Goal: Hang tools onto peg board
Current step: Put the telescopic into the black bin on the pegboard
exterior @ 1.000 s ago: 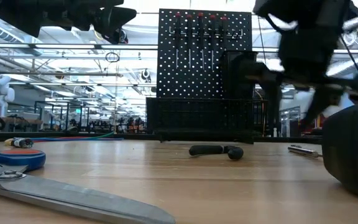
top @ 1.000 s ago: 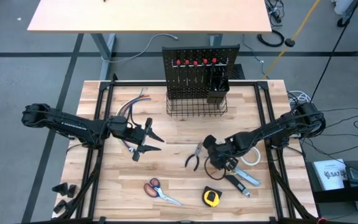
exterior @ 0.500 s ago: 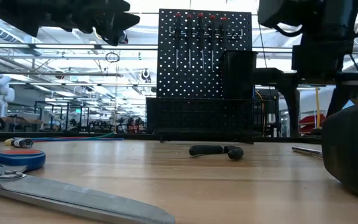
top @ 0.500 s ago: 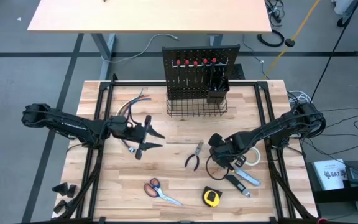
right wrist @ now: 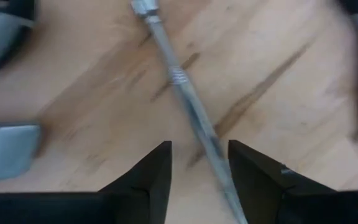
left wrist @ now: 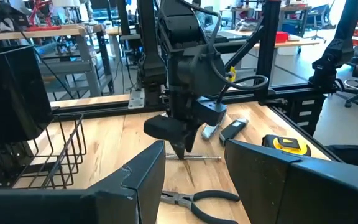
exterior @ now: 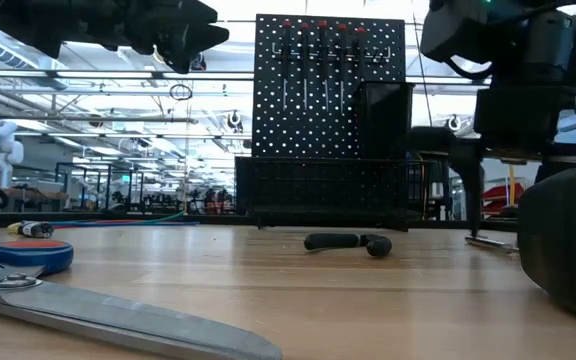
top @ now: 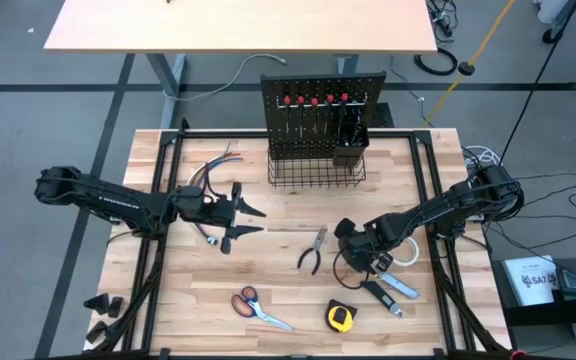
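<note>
Now your right gripper (right wrist: 197, 165) hangs point-down over a thin metal tool (right wrist: 185, 93) lying flat on the table (top: 268, 280), fingers parted astride its shaft, not clamped. Your left gripper (top: 243, 220) waits part open, empty, left of the pliers (top: 313, 250). The board (top: 318, 115) stands at the far edge.

The peg board (top: 322, 115) stands at the counter's (top: 278, 270) back edge. Pliers (top: 313, 250) lie mid-counter. Scissors (top: 260, 308) and tape measure (top: 340, 317) lie along the front edge, wires (top: 211, 166) toward the back left corner.
</note>
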